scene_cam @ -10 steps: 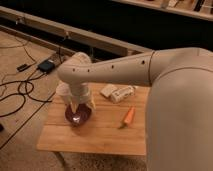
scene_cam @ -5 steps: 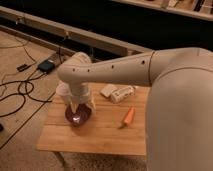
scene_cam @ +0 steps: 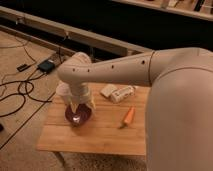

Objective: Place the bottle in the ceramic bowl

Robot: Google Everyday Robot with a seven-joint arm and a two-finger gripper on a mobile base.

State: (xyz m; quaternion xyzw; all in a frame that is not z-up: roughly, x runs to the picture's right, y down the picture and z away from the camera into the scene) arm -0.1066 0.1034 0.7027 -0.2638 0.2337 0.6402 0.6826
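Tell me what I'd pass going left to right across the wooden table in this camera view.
White cup → ceramic bowl, with the open gripper right above it → pale block → bottle. The carrot lies nearer than the bottle and overlaps it sideways, so I left it out.

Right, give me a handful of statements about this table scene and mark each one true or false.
1. The bottle lies on the table next to a pale block. True.
2. The carrot sits inside the bowl. False: it lies on the bare wood, apart from the bowl.
3. The claw hangs over the bowl, pointing down. True.
4. The claw is gripping the bottle. False: it is open and holds nothing, and the bottle is on the table.
5. The bowl is white. False: it is a dark maroon.
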